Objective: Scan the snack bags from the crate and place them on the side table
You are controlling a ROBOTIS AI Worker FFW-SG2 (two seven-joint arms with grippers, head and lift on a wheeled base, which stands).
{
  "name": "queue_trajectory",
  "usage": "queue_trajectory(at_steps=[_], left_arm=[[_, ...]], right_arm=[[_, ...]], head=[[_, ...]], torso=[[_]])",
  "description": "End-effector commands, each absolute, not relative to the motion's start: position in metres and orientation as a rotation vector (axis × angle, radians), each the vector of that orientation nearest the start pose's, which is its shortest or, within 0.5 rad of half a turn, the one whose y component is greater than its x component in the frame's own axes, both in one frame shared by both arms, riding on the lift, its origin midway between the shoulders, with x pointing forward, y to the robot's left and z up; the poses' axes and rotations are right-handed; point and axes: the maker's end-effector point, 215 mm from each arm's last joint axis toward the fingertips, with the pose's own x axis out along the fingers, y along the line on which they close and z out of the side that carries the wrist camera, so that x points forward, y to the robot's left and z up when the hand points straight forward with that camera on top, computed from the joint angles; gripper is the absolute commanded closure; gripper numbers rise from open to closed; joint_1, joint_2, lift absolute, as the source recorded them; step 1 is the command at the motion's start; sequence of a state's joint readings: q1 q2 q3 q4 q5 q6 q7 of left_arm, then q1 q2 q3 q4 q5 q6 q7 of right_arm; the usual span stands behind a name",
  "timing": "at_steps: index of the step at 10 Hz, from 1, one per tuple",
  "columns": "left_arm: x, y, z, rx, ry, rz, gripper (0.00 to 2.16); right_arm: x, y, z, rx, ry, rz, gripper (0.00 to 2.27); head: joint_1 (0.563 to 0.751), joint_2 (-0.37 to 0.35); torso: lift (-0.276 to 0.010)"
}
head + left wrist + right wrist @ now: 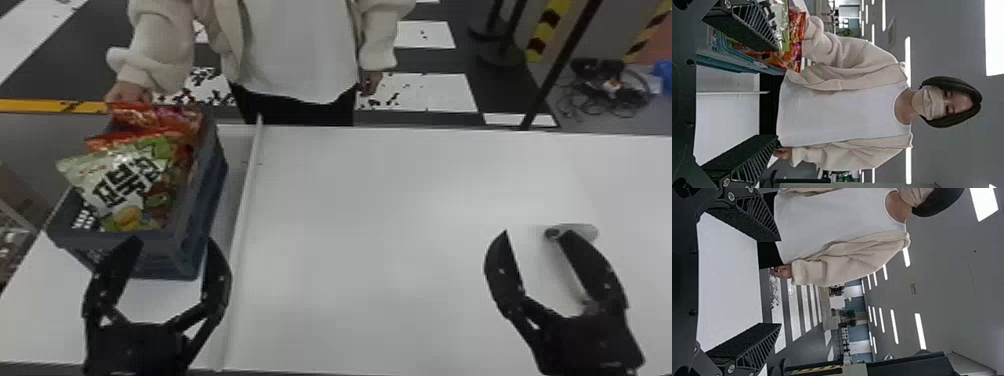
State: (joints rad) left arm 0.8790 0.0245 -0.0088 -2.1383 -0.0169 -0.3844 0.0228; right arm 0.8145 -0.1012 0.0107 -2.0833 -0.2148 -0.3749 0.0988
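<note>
Crate (205,210) stands at the left of the white table (375,225), a green-and-white bag (122,182) and red bags (155,117) heaped inside, a person's hand (129,92) at its far end. Left gripper (171,241) at the crate's near end, fingers spread, empty; right gripper (534,233) over the table's right part, likewise spread and empty.
</note>
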Motion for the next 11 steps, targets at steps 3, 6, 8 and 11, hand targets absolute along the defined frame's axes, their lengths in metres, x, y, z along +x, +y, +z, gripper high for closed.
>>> queue_trajectory(at_steps=[3,6,8,11], left_arm=[[0.326,0.226,-0.318,0.024,-0.070,-0.007,0.09],[0.328,0.254,-0.310,0.039,-0.085,0.021,0.10],[0.333,0.289,-0.307,0.032,-0.066,0.018,0.14],[0.345,0.337,-0.317,0.060,0.035,0.057,0.15]], right_arm=[[0.341,-0.222,-0.326,0.139,-0.074,0.113,0.11],[0.341,-0.220,-0.326,0.136,-0.074,0.119,0.11],[0.341,-0.214,-0.326,0.130,-0.071,0.132,0.11],[0.340,-0.210,-0.327,0.124,-0.069,0.140,0.08]], head=[[0.695,0.006],[0.695,0.020],[0.695,0.055],[0.695,0.155]], torso=[[-0.094],[-0.094],[-0.094],[-0.094]])
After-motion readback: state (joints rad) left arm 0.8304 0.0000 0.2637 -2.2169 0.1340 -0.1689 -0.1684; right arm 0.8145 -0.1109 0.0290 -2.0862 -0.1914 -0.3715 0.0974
